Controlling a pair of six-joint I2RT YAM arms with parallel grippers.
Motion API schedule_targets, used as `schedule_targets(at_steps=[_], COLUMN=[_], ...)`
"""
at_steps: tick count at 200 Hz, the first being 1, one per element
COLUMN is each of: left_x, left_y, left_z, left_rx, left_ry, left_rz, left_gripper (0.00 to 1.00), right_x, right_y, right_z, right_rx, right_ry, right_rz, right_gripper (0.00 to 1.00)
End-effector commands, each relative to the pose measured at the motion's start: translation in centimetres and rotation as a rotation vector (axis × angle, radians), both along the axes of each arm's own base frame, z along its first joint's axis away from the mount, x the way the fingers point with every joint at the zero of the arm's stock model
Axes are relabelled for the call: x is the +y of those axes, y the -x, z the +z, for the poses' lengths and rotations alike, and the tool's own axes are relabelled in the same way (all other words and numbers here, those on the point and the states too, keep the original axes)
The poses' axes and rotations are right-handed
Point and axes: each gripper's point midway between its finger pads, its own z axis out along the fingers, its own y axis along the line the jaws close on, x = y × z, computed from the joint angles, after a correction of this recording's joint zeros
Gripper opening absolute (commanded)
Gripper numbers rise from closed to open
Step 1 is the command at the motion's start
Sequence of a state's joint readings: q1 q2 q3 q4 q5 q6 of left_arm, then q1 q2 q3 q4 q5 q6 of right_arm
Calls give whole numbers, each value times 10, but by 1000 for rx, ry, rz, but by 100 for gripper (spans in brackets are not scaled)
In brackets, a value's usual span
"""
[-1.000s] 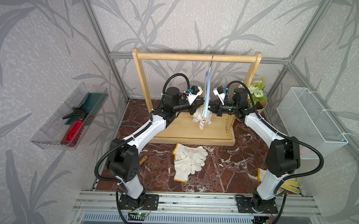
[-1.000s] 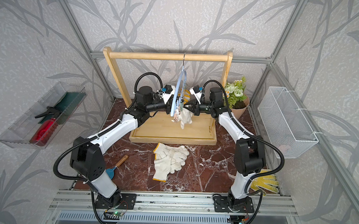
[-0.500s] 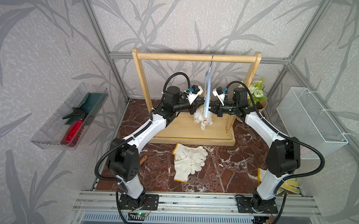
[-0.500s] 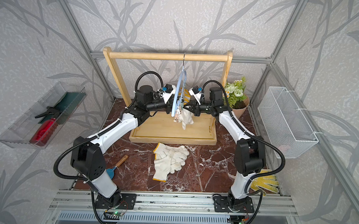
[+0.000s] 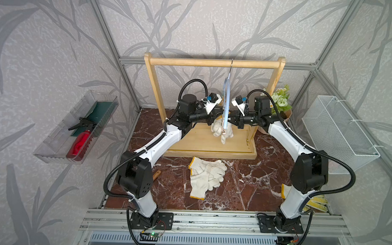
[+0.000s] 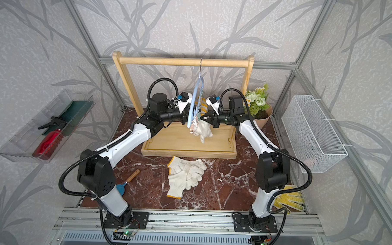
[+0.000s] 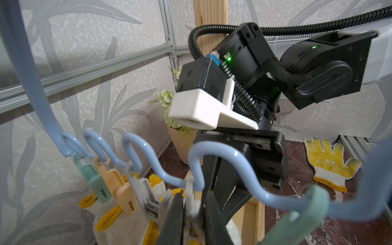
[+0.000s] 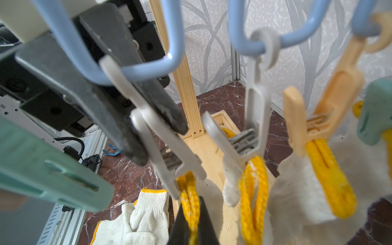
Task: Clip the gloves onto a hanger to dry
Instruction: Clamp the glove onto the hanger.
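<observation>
White knit gloves (image 5: 220,130) dangle off the blue hanger (image 5: 227,95), yellow cuffs up, fingers straight down. Left gripper (image 7: 193,203) squeezes a grey clip (image 8: 157,135); right gripper (image 8: 192,207) pinches one cuff (image 8: 187,188) right under it. Spare gloves (image 5: 205,177) lie flat on the marble (image 5: 244,185).

Top views: high, front, looking down, sharing the whole scene.
Wrist views: close, facing each other across the hanger (image 7: 29,70).
</observation>
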State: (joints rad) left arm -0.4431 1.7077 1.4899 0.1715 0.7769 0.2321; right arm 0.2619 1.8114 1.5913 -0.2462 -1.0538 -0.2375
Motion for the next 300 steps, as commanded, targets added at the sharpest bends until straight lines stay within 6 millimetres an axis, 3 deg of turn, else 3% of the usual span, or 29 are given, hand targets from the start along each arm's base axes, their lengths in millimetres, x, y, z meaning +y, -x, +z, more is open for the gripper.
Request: schedule_targets(at_steps=[1,45,97,186,300], left_x=[-2,-2,-2,-2,2], left_y=[0,0,3,6,0], left_z=[-13,-13,-18,-26,-28], left_rx=[43,42,47,40,18], left_ry=[-27,-29,-40,-66,-67], left_rz=[-23,-26,-36,-54,-7], left_gripper=[0,0,0,0,0], right_x=[-6,-5,-5,-22,-24], right_y=[-2,-5,-2,-8,0], right_z=[15,13,36,55,58], right_rx=[-26,-17,-45,-34,-44], right_ry=[-2,6,-44,-114,-125], right_rz=[-11,-14,-5,-37,-39], right_gripper=[0,0,0,0,0])
